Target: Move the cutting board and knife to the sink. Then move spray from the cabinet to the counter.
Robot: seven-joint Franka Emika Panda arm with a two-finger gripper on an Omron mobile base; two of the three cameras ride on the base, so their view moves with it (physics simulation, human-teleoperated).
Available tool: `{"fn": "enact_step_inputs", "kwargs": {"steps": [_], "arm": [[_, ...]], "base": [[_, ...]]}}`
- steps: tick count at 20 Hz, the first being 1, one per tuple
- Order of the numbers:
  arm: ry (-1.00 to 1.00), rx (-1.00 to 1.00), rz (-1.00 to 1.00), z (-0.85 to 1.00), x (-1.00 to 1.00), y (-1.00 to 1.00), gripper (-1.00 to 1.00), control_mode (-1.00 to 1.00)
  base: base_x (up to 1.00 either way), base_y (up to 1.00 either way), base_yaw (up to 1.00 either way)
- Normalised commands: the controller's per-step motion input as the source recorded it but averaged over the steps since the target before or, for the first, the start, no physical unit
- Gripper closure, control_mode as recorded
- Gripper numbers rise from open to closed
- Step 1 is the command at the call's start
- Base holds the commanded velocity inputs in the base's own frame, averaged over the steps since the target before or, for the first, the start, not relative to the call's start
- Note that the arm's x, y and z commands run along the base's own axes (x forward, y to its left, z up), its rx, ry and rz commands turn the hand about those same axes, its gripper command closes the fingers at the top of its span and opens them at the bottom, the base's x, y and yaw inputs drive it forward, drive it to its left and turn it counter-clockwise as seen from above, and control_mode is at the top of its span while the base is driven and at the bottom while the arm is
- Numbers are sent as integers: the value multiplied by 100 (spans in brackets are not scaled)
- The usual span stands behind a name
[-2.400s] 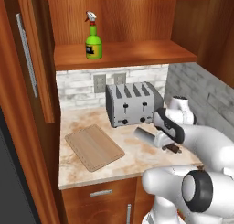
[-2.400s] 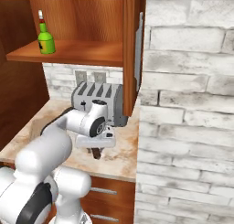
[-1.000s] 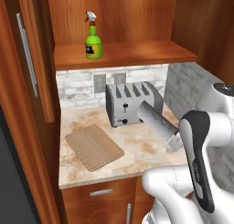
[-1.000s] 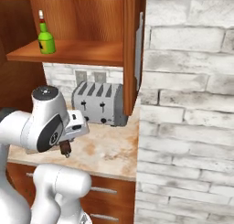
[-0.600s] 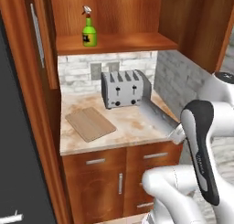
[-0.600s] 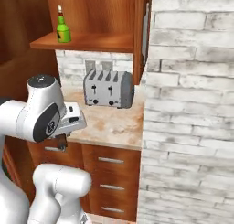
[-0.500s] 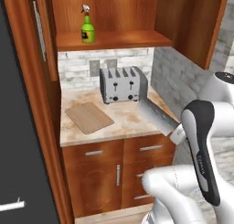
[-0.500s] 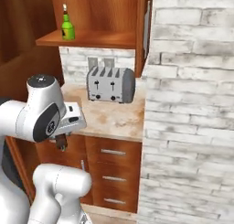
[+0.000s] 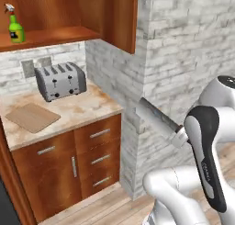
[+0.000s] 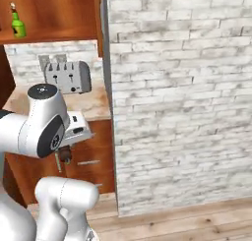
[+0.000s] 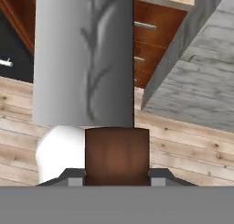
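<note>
End effector [image 11: 117, 179] in the hand view clamps the knife [image 11: 84, 58] by its brown handle, blade running straight ahead.

From the left base view, the knife [image 9: 158, 115] juts off the wrist toward the brick wall; the cutting board [image 9: 31, 117] lies at the bench's [image 9: 98, 104] front left, spray [image 9: 16, 29] on the cabinet [image 9: 50, 35] shelf.

Right base view: end effector [image 10: 63, 156] hangs before the drawers. Since earlier, the base has driven rightward, away from the bench.

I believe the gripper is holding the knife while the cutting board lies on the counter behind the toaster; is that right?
Not quite. The gripper does hold the knife by its brown handle, as the hand view shows, but the left base view shows the cutting board lying on the counter in front of the toaster, not behind it.
</note>
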Motion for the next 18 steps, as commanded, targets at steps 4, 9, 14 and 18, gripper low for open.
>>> {"fn": "enact_step_inputs", "kwargs": {"steps": [4,9,14,18], "arm": [[0,0,0,0,0,0,100,100],[0,0,0,0,0,0,100,100],[0,0,0,0,0,0,100,100],[0,0,0,0,0,0,100,100]], "base": [[0,0,-100],[0,0,-100],[0,0,-100],[0,0,-100]]}}
